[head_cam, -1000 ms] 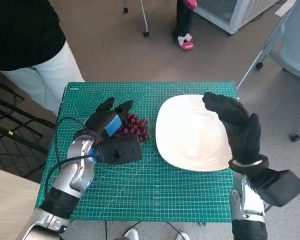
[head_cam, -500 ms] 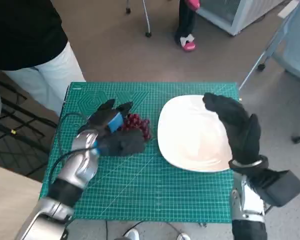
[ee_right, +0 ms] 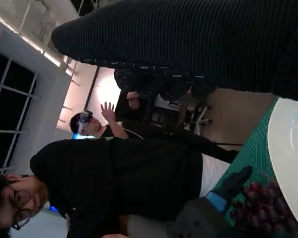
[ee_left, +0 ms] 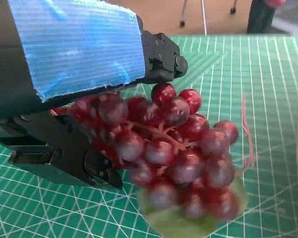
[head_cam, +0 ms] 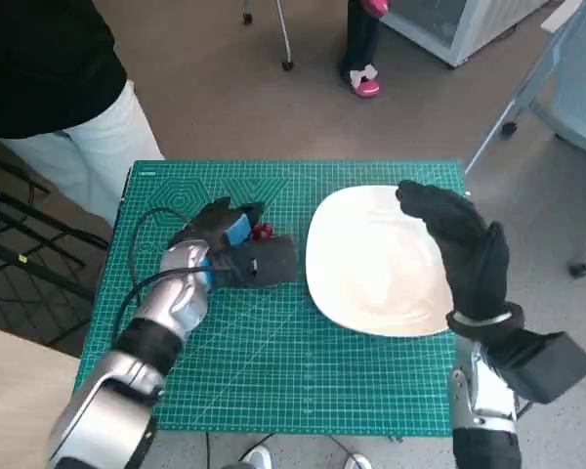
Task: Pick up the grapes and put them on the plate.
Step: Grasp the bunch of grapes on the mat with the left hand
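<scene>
On the green cutting mat point(head_cam: 303, 371) (brown floor point(head_cam: 205, 88) around), left robot hand point(head_cam: 236, 249) reaches for grapes point(ee_left: 174, 148), right robot hand point(head_cam: 464, 249) spread empty.

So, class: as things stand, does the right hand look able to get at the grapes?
Probably not easily. The right hand hovers over the white plate's far side, while the left hand already covers the red grapes.

Brown floor point(head_cam: 205, 88); grey chair point(head_cam: 566, 88) right.
</scene>
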